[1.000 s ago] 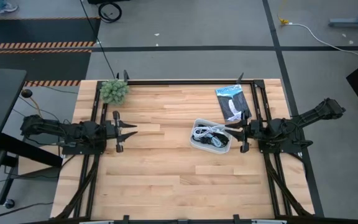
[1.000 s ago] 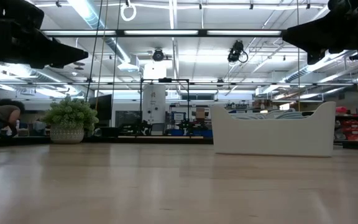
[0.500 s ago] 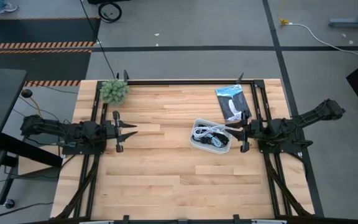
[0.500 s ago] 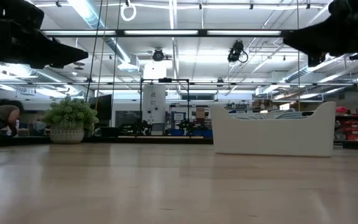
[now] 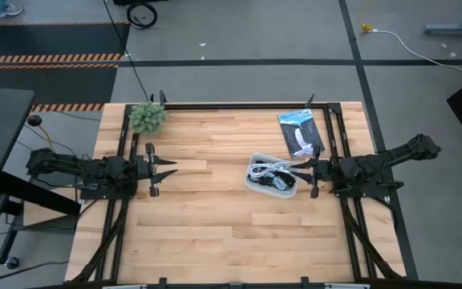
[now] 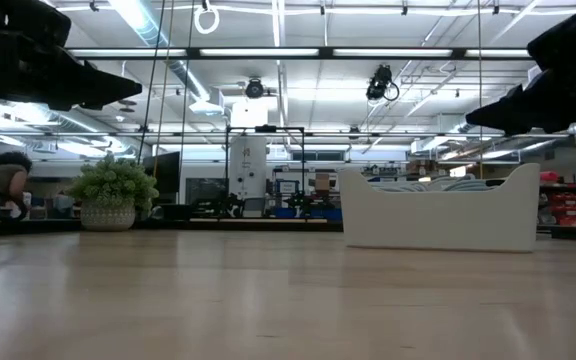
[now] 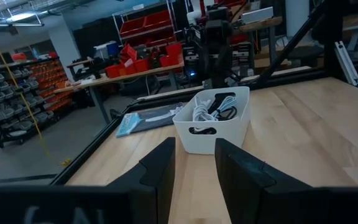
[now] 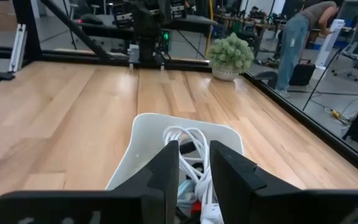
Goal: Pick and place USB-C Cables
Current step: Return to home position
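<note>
Across the wooden table (image 5: 215,233) no cord is seen loose; in the white bin (image 5: 252,184) the USB-C Cables (image 5: 272,172) are heaped, seemingly all four. The right gripper (image 5: 300,170) is held at its rim, the left gripper (image 5: 172,168) well apart, both jaws narrowly parted and empty. Only homing remains.

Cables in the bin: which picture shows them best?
Right wrist view: the cables lie close, just past the right pincer. Left wrist view shows them farther, high view tiny, low view only a little over the bin's edge.
</note>
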Robot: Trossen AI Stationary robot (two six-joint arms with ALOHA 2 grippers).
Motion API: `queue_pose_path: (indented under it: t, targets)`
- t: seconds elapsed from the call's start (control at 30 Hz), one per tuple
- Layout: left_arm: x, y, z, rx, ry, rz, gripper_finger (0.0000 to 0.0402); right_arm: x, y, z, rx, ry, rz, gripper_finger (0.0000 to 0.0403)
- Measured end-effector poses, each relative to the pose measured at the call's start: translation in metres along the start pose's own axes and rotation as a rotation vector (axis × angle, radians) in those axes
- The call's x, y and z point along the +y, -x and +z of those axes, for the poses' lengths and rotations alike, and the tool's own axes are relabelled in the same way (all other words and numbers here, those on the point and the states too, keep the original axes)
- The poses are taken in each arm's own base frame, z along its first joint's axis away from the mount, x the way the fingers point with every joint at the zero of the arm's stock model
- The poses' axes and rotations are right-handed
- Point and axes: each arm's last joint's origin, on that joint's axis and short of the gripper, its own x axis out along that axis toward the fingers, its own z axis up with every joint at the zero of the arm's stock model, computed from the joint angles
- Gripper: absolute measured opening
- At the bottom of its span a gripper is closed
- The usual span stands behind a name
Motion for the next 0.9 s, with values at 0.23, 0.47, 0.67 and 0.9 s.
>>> queue_pose_path:
  t: [0.23,0.47,0.67,0.9]
  targets:
    - [0.0000,0.0000,0.0000,0.000,0.000,0.000,0.0121,-0.0009,0.0019,0.0025,-0.030,-0.013,0.005,0.0096]
    - [0.0000,0.0000,0.0000,0.000,0.000,0.000,0.0121,-0.0009,0.0019,0.0025,-0.029,-0.013,0.005,0.0096]
    - [0.0000,0.0000,-0.0001,0.000,0.000,0.000,0.0121,-0.0009,0.0019,0.0025,-0.029,-0.012,0.005,0.0096]
    - [-0.0001,0.0000,-0.0001,0.000,0.000,0.000,0.0121,-0.0009,0.0019,0.0025,-0.029,-0.012,0.005,0.0096]
